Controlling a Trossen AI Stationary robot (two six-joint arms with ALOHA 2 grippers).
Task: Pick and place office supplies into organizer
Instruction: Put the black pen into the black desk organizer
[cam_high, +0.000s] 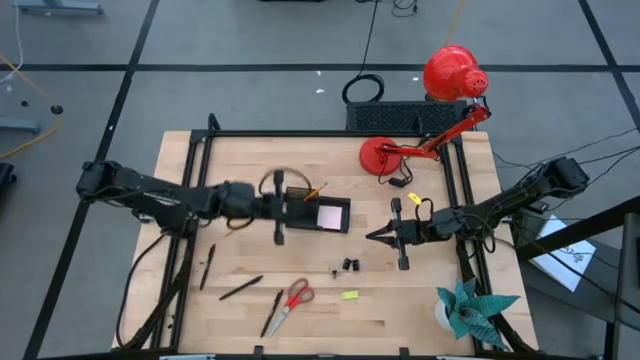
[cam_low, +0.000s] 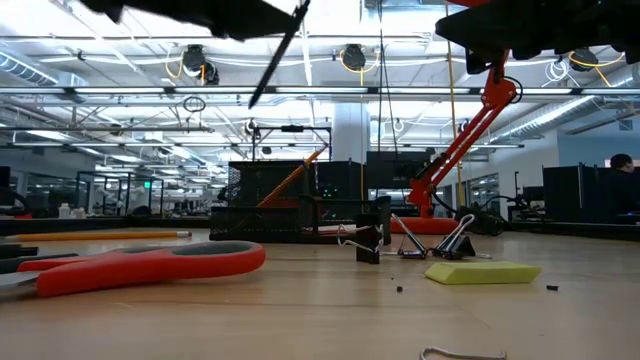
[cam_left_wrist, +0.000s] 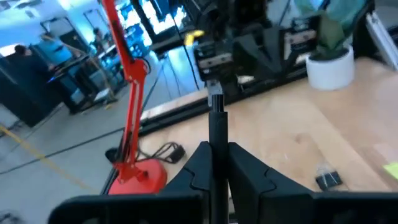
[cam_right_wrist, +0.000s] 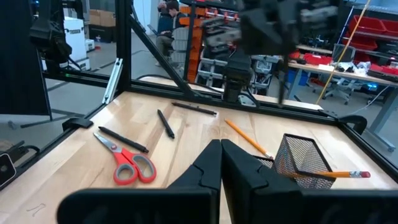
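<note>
My left gripper hovers over the left end of the black organizer, shut on a black pen; in the low view the pen slants down, high above the table. The organizer holds a pink sticky pad and an orange pencil, which leans out of its mesh cup. My right gripper is shut on nothing, just right of the organizer. Lying flat on the table are red-handled scissors, other pens, two black clips and a yellow piece. My left gripper pinches the black pen between its two fingers. The pen runs along the fingers, and its end with a silver band sticks out past the fingertips. It is lifted clear of the table and tilted.
A red desk lamp stands at the far right of the table. A teal paper plant sits in the near right corner. A black frame borders the table. People show in the room beyond the table.
</note>
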